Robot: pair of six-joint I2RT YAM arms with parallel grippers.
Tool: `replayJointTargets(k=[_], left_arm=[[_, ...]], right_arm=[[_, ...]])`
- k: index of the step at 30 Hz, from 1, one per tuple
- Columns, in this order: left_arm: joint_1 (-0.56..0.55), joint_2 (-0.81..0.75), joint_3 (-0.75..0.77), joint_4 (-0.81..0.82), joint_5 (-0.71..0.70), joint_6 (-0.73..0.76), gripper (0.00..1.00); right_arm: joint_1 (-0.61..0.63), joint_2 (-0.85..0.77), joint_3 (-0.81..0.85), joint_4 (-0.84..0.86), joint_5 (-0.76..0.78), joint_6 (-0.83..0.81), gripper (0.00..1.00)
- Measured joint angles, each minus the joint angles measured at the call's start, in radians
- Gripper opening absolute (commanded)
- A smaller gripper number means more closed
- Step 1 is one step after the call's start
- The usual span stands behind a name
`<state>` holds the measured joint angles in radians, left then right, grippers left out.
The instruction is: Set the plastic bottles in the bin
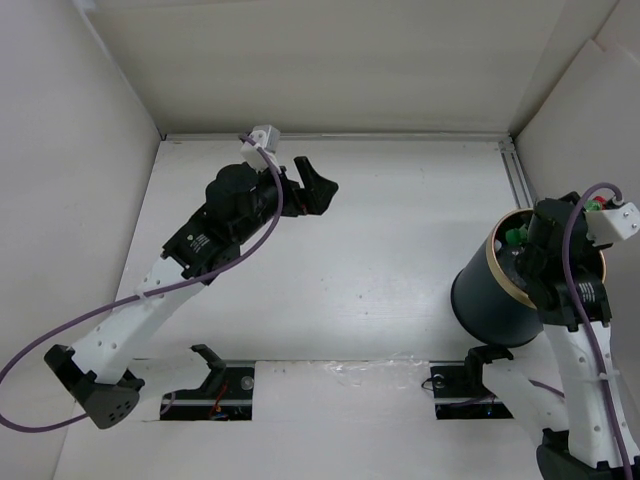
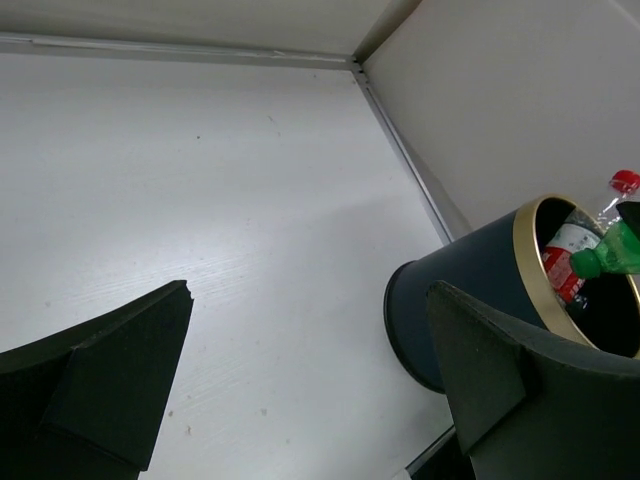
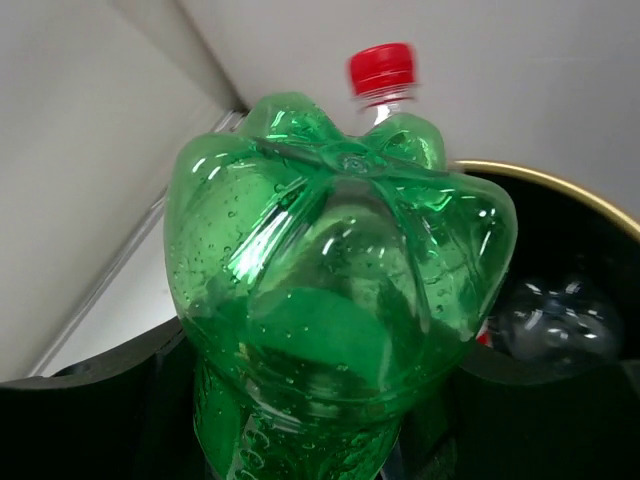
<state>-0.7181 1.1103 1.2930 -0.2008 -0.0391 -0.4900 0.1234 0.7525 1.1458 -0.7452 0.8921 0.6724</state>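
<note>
While my left gripper (image 1: 318, 190) hangs at 11 o'clock over the table (image 1: 380, 260), fingers spread wide with nothing between them, the right gripper (image 1: 530, 250) sits above the bin (image 1: 480, 295) at 3 o'clock. Its fingers are clamped on the green bottle (image 3: 330, 280), whose lobed base faces the wrist camera, body over the tan rim. In the bin: a red-capped bottle (image 3: 382, 68) at 12 o'clock of the green one, neck above the rim, and a clear bottle (image 3: 555, 320) at 4 o'clock, lower down.

Top view from above and behind, whole table (image 1: 350, 260), left wrist high, facing the bin (image 2: 450, 290) from afar, right wrist close on green bottle (image 3: 340, 280), bin rim shared.
</note>
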Motion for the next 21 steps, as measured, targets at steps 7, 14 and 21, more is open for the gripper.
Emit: replayJointTargets(k=[7, 14, 21], left_arm=[[0.000, -0.028, -0.031, -0.029, -0.009, 0.004, 1.00], [0.000, -0.026, -0.032, -0.087, -0.093, 0.003, 1.00], [0.000, -0.020, -0.020, -0.161, -0.185, 0.014, 1.00]], right_arm=[[0.000, -0.007, 0.007, -0.066, 0.097, 0.063, 1.00], [0.000, -0.006, 0.044, -0.120, 0.128, 0.092, 1.00], [0.006, -0.027, 0.092, -0.025, -0.152, -0.013, 1.00]])
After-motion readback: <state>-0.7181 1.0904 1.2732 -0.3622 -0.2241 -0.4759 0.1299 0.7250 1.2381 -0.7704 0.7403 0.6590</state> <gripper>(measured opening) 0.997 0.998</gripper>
